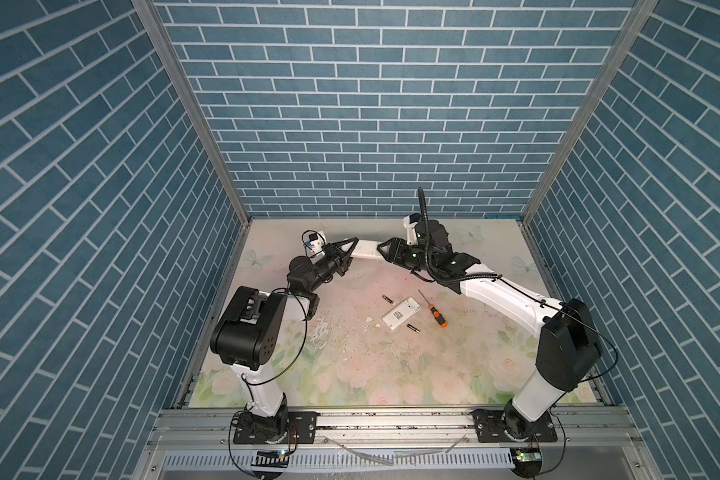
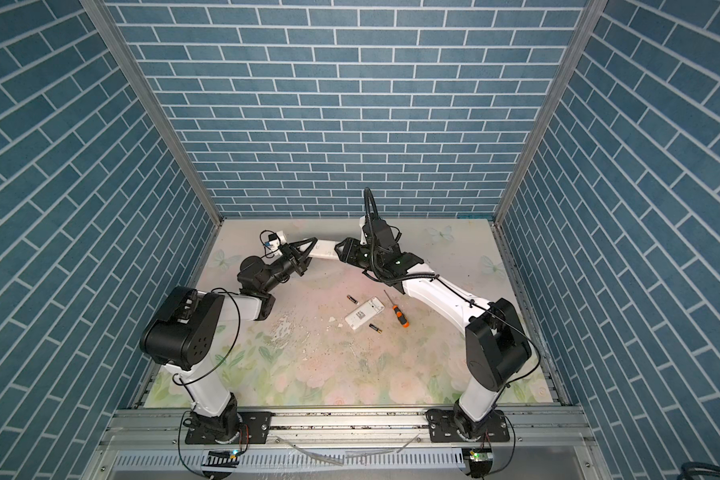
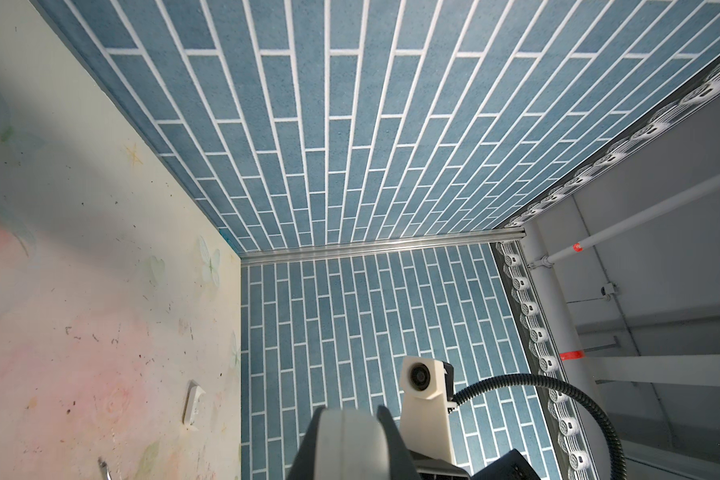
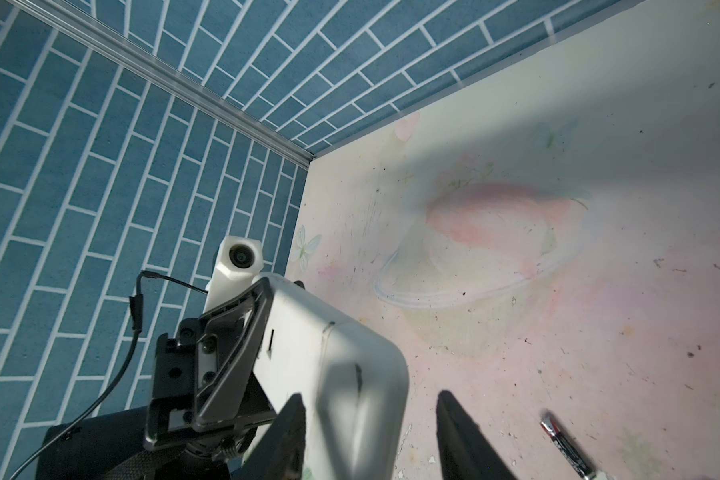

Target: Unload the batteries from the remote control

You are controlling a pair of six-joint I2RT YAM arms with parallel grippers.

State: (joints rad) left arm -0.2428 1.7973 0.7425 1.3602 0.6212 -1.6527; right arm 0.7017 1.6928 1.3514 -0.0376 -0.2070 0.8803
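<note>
A white remote control (image 1: 366, 251) (image 2: 323, 250) hangs level above the back of the table, spanning both grippers. My left gripper (image 1: 353, 249) (image 3: 352, 409) is shut on one end of it (image 3: 350, 444). My right gripper (image 1: 380, 250) (image 4: 371, 395) stands open around the other end (image 4: 350, 365), with a clear gap on one side. Two batteries lie loose on the table, one (image 1: 387, 298) (image 2: 352, 298) (image 4: 566, 444) farther back and one (image 1: 413, 328) (image 2: 376, 328) nearer the front. The held remote's battery bay is hidden.
A second white remote (image 1: 402, 313) (image 2: 364, 314) lies label side up between the two batteries. An orange-and-black screwdriver (image 1: 433, 311) (image 2: 399, 314) lies right of it. A small white plastic piece (image 3: 194, 405) rests on the table. Blue brick walls close in three sides.
</note>
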